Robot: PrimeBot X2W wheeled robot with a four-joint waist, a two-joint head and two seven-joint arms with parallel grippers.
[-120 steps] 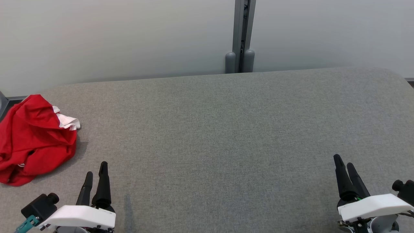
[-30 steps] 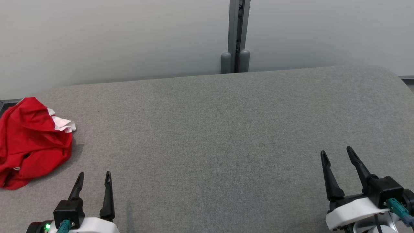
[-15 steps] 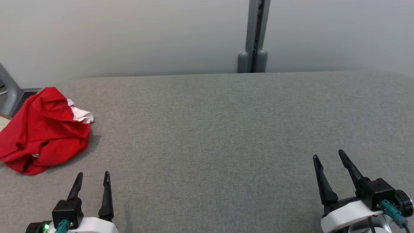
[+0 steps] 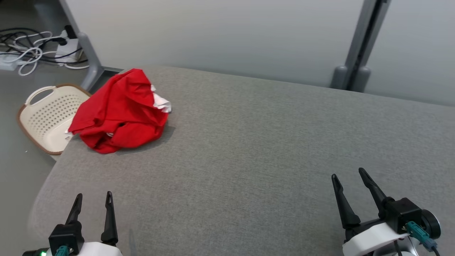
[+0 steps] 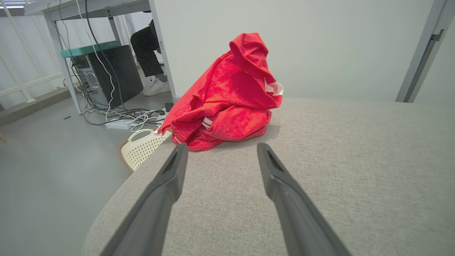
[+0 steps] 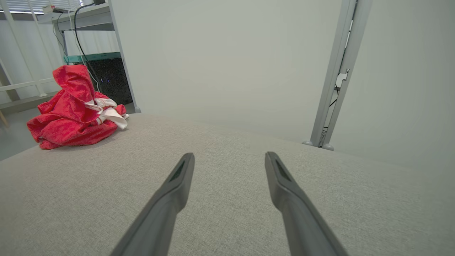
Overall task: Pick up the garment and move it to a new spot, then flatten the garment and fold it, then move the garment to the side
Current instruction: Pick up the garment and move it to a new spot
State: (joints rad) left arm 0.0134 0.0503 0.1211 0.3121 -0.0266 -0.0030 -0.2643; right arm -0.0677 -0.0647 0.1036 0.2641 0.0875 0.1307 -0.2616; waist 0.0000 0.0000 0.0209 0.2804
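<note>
A crumpled red garment (image 4: pixel 119 112) with a bit of white trim lies in a heap at the far left corner of the grey padded table (image 4: pixel 249 149). In the left wrist view the garment (image 5: pixel 231 96) sits just beyond my fingers; in the right wrist view the garment (image 6: pixel 74 110) is far off to the left. My left gripper (image 4: pixel 93 196) is open at the near left edge, well short of the garment, nothing between its fingers. My right gripper (image 4: pixel 349 175) is open and empty over the near right of the table.
A cream perforated basket (image 4: pixel 49 117) stands on the floor just off the table's left end, under the garment's corner. Cables and a power strip (image 4: pixel 39 46) lie on the floor beyond. A grey post (image 4: pixel 359 53) stands behind the table against the wall.
The head camera has turned left, so the garment now sits nearer the middle of the view and the basket and floor show. Both grippers stay open and low.
</note>
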